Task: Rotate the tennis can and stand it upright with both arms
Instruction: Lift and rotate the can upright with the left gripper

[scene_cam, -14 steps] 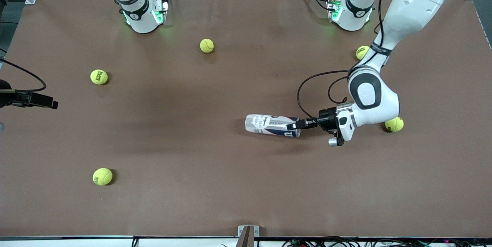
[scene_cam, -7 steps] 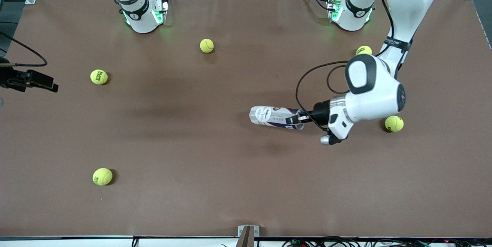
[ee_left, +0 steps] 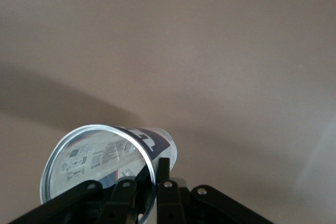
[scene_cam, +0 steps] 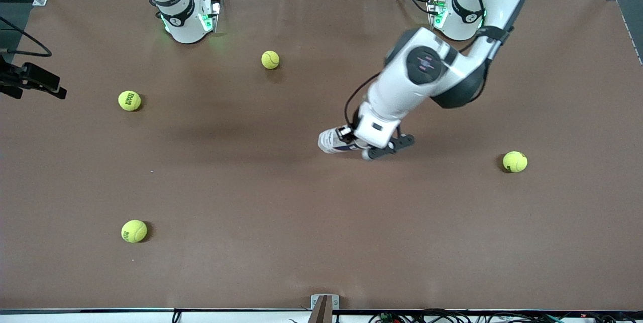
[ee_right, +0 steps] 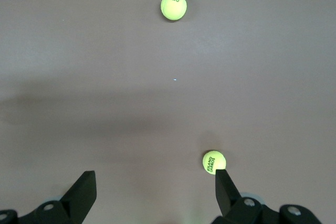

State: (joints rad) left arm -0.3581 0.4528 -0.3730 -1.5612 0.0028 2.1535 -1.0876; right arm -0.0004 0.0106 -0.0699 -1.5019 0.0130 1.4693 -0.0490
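Note:
The tennis can (scene_cam: 329, 141) is near the table's middle, a clear tube with a navy-and-white label, mostly hidden under my left wrist. My left gripper (scene_cam: 351, 138) is shut on the wall of its open, metal-rimmed end. In the left wrist view one finger (ee_left: 164, 174) is outside the rim and the other inside the can (ee_left: 100, 156), which slants down toward the table. My right gripper (scene_cam: 35, 82) hangs high at the right arm's end of the table. It is open and empty (ee_right: 152, 192).
Loose tennis balls lie on the brown table: one near the bases (scene_cam: 270, 60), two toward the right arm's end (scene_cam: 129, 100) (scene_cam: 134, 231), and one toward the left arm's end (scene_cam: 515, 162). The right wrist view shows two balls (ee_right: 173, 6) (ee_right: 213, 161).
My left arm has swung over the can and turned its wrist, tilting the gripped end up. The can now looks much shorter. My right gripper has drifted toward the bases' side.

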